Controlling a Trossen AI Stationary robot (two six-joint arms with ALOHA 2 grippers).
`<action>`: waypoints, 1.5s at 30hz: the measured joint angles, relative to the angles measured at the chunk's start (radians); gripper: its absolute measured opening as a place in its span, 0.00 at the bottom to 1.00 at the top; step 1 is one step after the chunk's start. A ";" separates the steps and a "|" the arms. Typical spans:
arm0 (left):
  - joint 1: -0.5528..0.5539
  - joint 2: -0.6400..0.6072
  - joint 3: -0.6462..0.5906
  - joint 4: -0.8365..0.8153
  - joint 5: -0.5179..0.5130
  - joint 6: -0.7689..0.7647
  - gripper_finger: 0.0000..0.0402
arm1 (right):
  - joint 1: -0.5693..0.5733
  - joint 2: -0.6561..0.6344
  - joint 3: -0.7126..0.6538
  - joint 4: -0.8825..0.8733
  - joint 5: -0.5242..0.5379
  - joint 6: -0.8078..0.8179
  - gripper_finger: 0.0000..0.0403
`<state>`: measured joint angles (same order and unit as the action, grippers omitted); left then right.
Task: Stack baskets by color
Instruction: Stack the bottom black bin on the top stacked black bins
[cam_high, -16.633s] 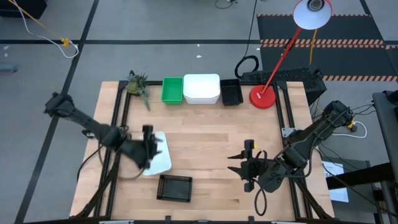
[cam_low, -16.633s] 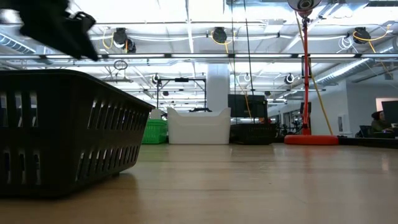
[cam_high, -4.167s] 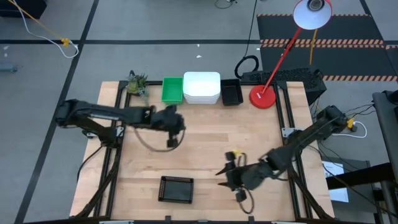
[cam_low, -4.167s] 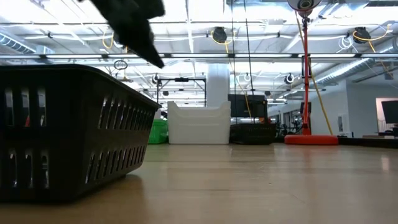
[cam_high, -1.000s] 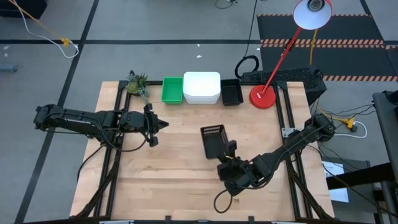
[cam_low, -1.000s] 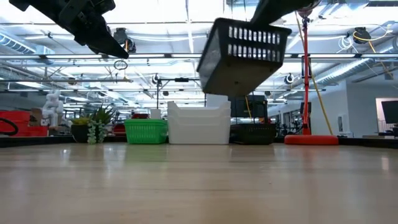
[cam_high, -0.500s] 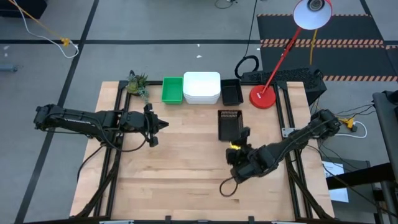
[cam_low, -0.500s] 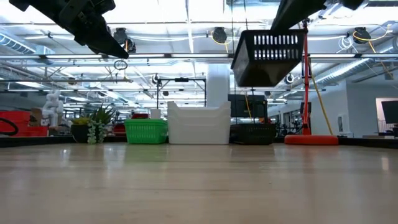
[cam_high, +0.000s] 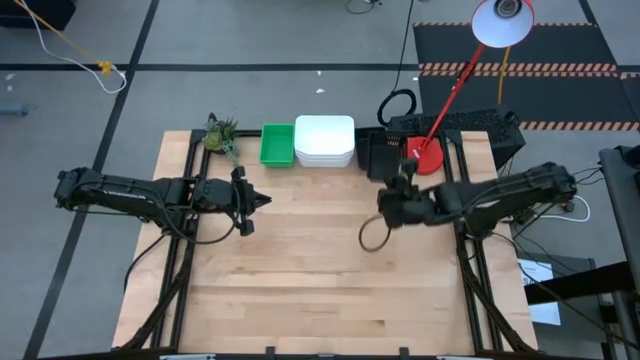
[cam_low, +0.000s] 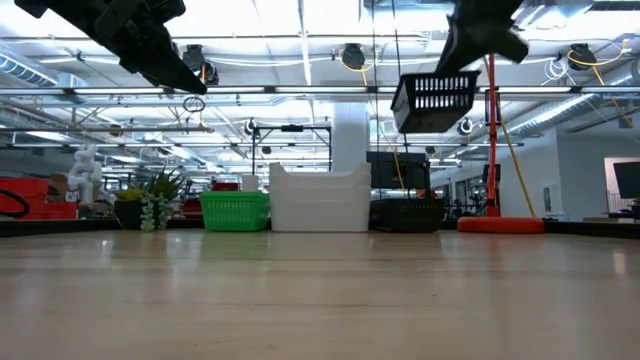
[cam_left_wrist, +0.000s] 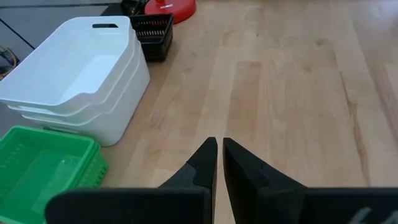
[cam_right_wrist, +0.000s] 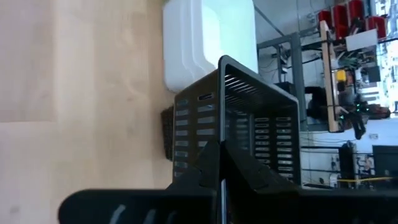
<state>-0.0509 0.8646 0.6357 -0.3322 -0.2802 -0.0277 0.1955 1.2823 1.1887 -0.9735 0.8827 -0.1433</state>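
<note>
My right gripper (cam_high: 398, 192) is shut on a black basket (cam_low: 435, 100), which hangs in the air near the table's far edge, over or just in front of a second black basket (cam_high: 372, 150) standing on the table. To that one's left stand the stacked white baskets (cam_high: 324, 142) and a green basket (cam_high: 277, 145). My left gripper (cam_high: 252, 200) hovers shut over the table's left half, holding nothing; its fingers (cam_left_wrist: 211, 163) point rightward across the table. My right gripper pinches one wall of the black basket at its rim (cam_right_wrist: 219, 146), one finger inside and one outside. The fingers slant down toward the table's far edge. The basket is lifted clear, opening upward and slightly tilted, held by the rim on its near side.
A red lamp base (cam_high: 427, 158) stands just right of the black baskets, its arm rising to a white shade (cam_high: 503, 22). A small plant (cam_high: 220, 133) sits at the far left corner. The wooden tabletop (cam_high: 320, 270) shows bare in the middle and near part.
My right gripper has carried the black basket from the middle of the table toward the far edge and somewhat to the right. The basket has been lifted clear of the table and has turned with the hand.
</note>
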 joint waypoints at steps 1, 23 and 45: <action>0.000 0.000 0.000 0.000 0.000 0.004 0.07 | -0.027 -0.019 -0.025 0.045 -0.016 -0.050 0.00; 0.029 0.000 0.000 0.001 -0.009 0.026 0.07 | -0.499 -0.083 -0.395 0.773 -0.367 -0.582 0.00; 0.044 0.000 0.000 0.002 -0.010 0.026 0.07 | -0.615 0.097 -0.459 0.980 -0.470 -0.644 0.01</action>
<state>-0.0067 0.8650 0.6361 -0.3302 -0.2897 -0.0013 -0.4194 1.3793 0.7300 0.0064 0.4122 -0.7870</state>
